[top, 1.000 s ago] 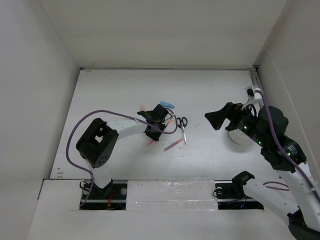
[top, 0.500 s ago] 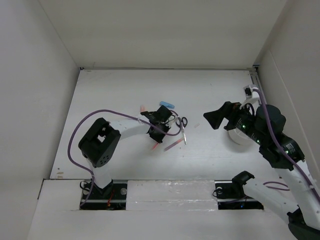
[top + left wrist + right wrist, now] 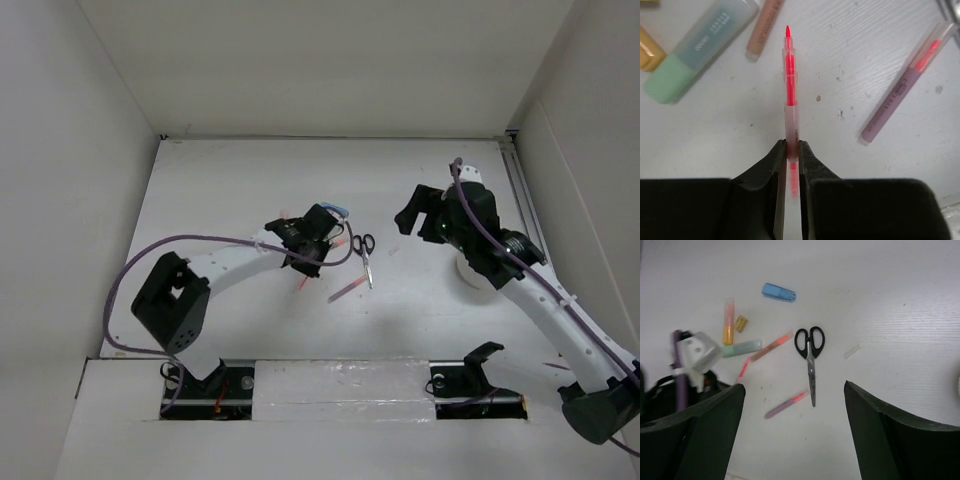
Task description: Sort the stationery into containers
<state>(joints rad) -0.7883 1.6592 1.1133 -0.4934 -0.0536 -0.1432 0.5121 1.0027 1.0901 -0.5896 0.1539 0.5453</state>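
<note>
Grips one red pen (image 3: 789, 95) by its back end in the clenched left gripper (image 3: 791, 150), left of centre, well apart from the white cup (image 3: 468, 272) at the right. Holds the right gripper (image 3: 794, 386) spread wide and empty near that cup. Could let the pen swivel or slip, pinched so far back; could clip the right gripper in crossing. Counted: three pens (image 3: 785, 405), three markers (image 3: 779, 292), one scissors (image 3: 810, 352), one yellow piece (image 3: 741, 323), one clear cap (image 3: 852, 351), one cup.

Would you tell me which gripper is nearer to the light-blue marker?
Left. The left gripper, shut on a red pen, is just beside the light-blue marker; the open right gripper is farther right, beyond the scissors.
</note>
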